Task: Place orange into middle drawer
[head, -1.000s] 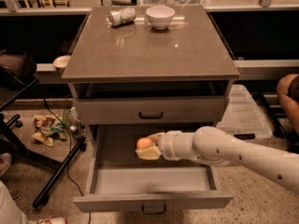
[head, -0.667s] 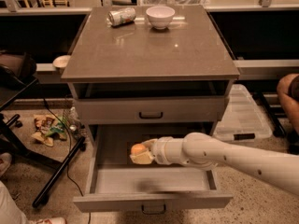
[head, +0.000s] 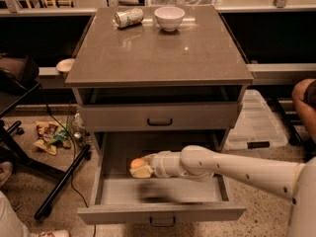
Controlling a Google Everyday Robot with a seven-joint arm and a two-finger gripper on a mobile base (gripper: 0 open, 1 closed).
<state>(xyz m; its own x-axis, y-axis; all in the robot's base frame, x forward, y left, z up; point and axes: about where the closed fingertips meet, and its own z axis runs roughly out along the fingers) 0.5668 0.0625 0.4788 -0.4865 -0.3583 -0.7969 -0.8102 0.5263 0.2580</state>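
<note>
**Claw holds the orange inside the open drawer**

The claw is opening around the orange and hangs inside the middle drawer, which is pulled out. The orange is over the left part of the drawer, just above its floor. The white arm reaches in from the right. The upper drawer front is shut. On the surface, a white bowl stands at the far edge, and a silver drink can lies just beside it on the left.

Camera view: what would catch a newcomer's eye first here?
The pale arm reaching in from the picture's right, its tool holding the orange over the open middle drawer. Next, the white bowl and tipped silver can at the back of the cabinet top.
</note>
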